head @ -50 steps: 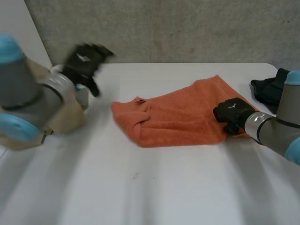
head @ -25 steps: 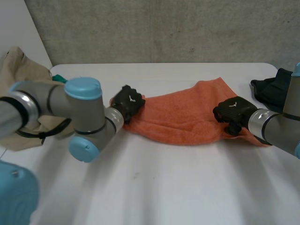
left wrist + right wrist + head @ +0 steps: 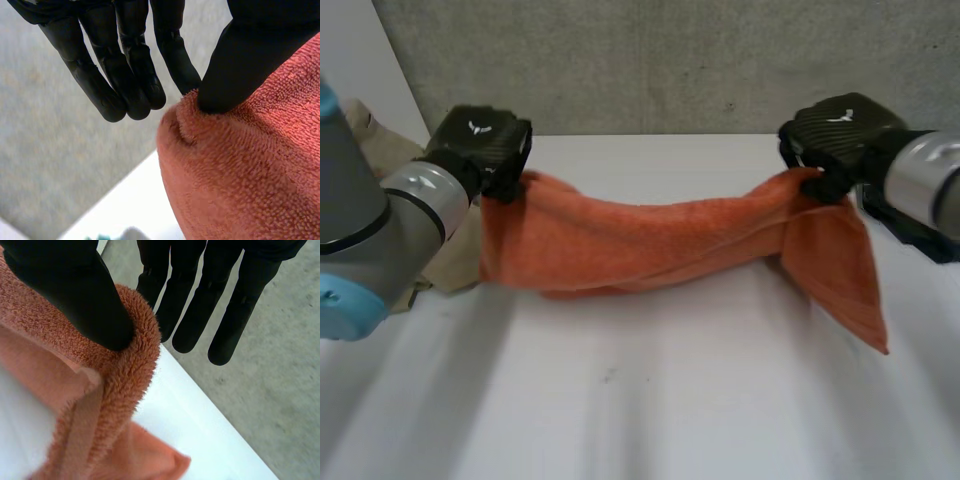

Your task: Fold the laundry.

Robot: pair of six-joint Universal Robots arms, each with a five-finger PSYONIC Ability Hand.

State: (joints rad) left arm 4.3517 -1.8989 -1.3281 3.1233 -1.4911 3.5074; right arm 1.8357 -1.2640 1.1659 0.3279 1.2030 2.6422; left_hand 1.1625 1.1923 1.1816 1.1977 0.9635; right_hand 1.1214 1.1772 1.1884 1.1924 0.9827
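**Towel (image 3: 650,240), orange terry.** Held above the table (image 3: 650,400) and stretched left to right between the two hands. The middle sags in a loose roll of folds, and its lowest fold lies at or just above the tabletop. Whether it touches cannot be told. At the right end, one corner hangs free below the right hand as a pointed flap with a hemmed edge.

**Left hand (image 3: 480,145), black.** At the far left of the table, on the left end of the towel. In the left wrist view the thumb (image 3: 240,65) presses down on a bunched fold of the towel's edge. The fingers (image 3: 130,70) are nearly straight and close together. The nearest of them meets the fold opposite the thumb, so the cloth is pinched.

**Right hand (image 3: 835,135), black.** At the far right, on the right end of the towel. In the right wrist view the thumb (image 3: 75,295) bears on the towel's edge. That edge wraps over toward the straight fingers (image 3: 225,305), and the cloth is nipped between thumb and nearest finger.

**Table, white.** It spans the near ground.

**Beige cloth (image 3: 380,140).** A heap at the far left, behind the left arm.

**Wall (image 3: 650,60), grey concrete.** It stands beyond the table's far edge.
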